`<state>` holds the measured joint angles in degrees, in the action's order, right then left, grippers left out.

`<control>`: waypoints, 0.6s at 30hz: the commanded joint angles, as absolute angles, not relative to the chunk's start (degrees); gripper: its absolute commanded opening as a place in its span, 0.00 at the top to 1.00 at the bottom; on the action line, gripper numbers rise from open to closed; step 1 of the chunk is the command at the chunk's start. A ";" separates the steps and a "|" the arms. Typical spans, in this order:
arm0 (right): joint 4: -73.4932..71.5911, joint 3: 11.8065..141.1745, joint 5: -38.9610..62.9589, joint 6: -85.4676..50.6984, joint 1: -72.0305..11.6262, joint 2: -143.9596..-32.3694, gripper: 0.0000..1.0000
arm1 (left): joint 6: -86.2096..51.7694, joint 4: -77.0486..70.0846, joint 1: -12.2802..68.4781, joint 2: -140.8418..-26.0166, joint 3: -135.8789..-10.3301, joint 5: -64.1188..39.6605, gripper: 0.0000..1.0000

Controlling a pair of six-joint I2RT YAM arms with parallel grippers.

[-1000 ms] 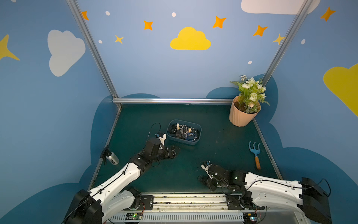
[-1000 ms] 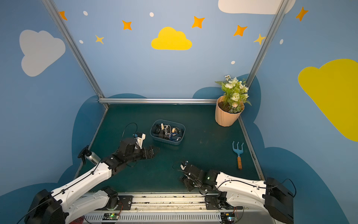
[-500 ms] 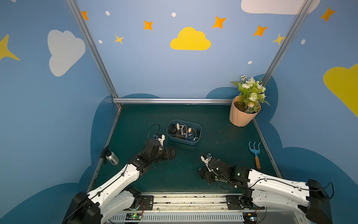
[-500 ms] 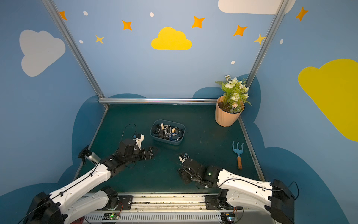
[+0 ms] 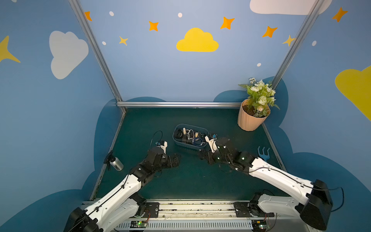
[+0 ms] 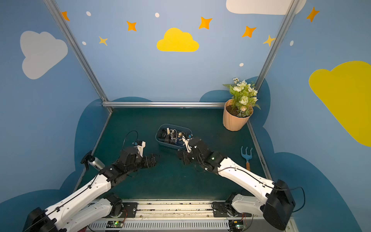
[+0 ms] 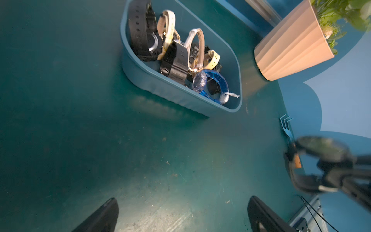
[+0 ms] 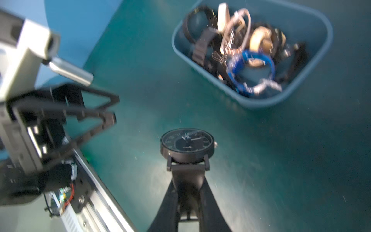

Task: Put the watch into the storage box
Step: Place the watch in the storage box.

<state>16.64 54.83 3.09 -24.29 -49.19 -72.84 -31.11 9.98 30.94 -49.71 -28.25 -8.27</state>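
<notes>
Right claw (image 8: 188, 181) grips the watch (image 8: 187, 143) (strap mostly hidden); left claw (image 7: 181, 202) gapes empty.

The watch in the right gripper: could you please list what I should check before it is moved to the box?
1. Grip: ok; the right gripper is shut on the strap of the watch.
2. Watch over the box: not ok; it is over the mat beside it.
3. Room in the box: ok; the pile of watches leaves bare floor.
4. Left gripper out of the way: ok; open, empty, off to one side.
5. Flowerpot clear: ok; it stands apart.
</notes>
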 commanded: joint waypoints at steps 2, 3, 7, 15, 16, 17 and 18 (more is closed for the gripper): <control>12.95 63.20 6.05 -21.93 -48.01 -80.46 0.82 | -30.65 12.57 30.98 -46.33 -26.63 -4.22 0.00; 12.50 64.84 6.30 -22.20 -47.72 -82.40 0.82 | -30.85 12.86 30.93 -45.40 -26.23 -3.52 0.00; 12.34 70.92 5.60 -23.59 -46.76 -89.32 0.82 | -31.56 12.93 30.85 -42.98 -24.65 -1.62 0.00; 12.90 81.20 3.73 -23.83 -46.54 -101.39 0.83 | -31.90 12.93 30.70 -41.40 -23.99 -0.70 0.00; 13.40 82.56 2.79 -23.90 -46.57 -102.79 0.84 | -31.86 12.74 30.77 -41.56 -24.04 -0.75 0.00; 13.65 83.63 1.91 -23.96 -46.54 -103.92 0.84 | -31.77 12.67 30.82 -41.66 -24.08 -0.88 0.00; 14.08 84.81 1.00 -24.15 -46.55 -105.26 0.84 | -31.72 12.50 30.72 -41.84 -24.19 -1.13 0.00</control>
<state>13.21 81.67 3.62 -23.75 -46.70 -103.33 -31.88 12.58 30.89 -41.89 -24.08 -1.83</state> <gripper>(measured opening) 0.165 0.998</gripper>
